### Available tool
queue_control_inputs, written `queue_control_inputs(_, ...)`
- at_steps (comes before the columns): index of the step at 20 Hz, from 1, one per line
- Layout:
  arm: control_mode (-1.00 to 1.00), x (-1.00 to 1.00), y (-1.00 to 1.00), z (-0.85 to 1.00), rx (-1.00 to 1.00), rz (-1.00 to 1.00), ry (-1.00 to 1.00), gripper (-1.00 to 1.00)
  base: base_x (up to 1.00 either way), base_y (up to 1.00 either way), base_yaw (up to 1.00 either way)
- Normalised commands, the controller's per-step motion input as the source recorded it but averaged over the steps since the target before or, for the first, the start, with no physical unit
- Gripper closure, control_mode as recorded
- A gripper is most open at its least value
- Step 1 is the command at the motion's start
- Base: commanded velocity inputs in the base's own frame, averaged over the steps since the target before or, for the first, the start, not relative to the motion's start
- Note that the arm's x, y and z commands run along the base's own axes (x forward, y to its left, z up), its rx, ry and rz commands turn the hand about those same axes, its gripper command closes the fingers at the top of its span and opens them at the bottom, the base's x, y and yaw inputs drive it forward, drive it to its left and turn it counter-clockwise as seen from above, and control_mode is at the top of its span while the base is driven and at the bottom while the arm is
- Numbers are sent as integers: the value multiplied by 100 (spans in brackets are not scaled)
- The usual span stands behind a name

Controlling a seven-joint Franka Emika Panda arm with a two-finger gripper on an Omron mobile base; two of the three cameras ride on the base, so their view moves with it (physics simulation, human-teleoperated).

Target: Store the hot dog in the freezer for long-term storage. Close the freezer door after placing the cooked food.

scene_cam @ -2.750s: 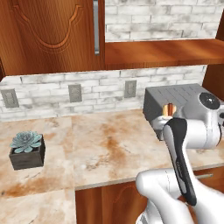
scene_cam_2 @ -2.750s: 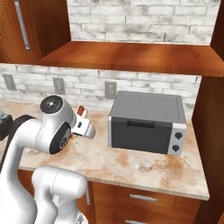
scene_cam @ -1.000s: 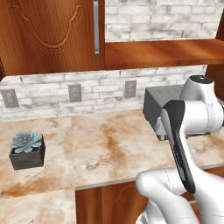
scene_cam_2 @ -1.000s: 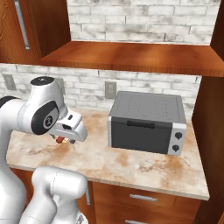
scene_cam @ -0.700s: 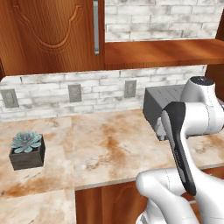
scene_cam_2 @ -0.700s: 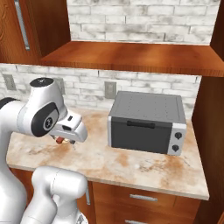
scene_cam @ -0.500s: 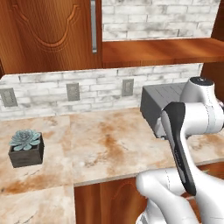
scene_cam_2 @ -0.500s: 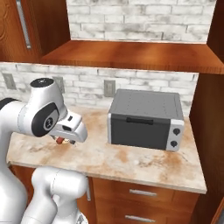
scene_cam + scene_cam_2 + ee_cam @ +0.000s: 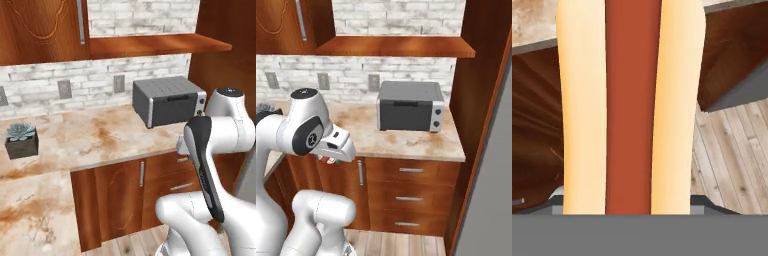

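Hot dog (image 9: 629, 107) runs lengthwise up the middle of the hand view, its red-brown sausage between two pale tan halves of bun, so close to the camera that it hides the fingertips; it is held in the gripper (image 9: 330, 159), clamped on it. In the right base view the gripper sits under the arm's white wrist, out in front of the counter's edge and level with the top of the wooden cabinet fronts, and a small bit of red and tan shows just below the wrist block. Behind the hot dog the hand view shows a strip of marbled counter (image 9: 532, 22) at the top left, dark wooden cabinet (image 9: 534, 125) faces below it, a pale plank floor (image 9: 732, 155) at the right, and a grey slab edge cutting in from the right. On the counter (image 9: 406, 140) stands a grey toaster oven (image 9: 410, 106) against the brick backsplash, with wall outlets (image 9: 373, 82) to its left. Three drawers (image 9: 411, 197) with bar pulls sit beneath it. A flat grey panel (image 9: 488, 200) fills the lower right corner of the right base view, beside the tall wooden side wall; whether it is the freezer door cannot be told. In the left base view a small succulent in a dark pot (image 9: 21, 141) stands on the counter at the far left, well apart from the toaster oven (image 9: 167, 100), and the arm's elbow rises at the lower right.
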Motion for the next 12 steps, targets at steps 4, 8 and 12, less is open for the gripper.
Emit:
queue_control_inputs(4, 100, 0, 0, 0, 0, 0, 0, 100, -71, -19, -27)
queue_control_inputs(8, 100, 0, 0, 0, 0, 0, 0, 100, -21, -58, -42)
queue_control_inputs(12, 100, 0, 0, 0, 0, 0, 0, 100, 0, -91, -54)
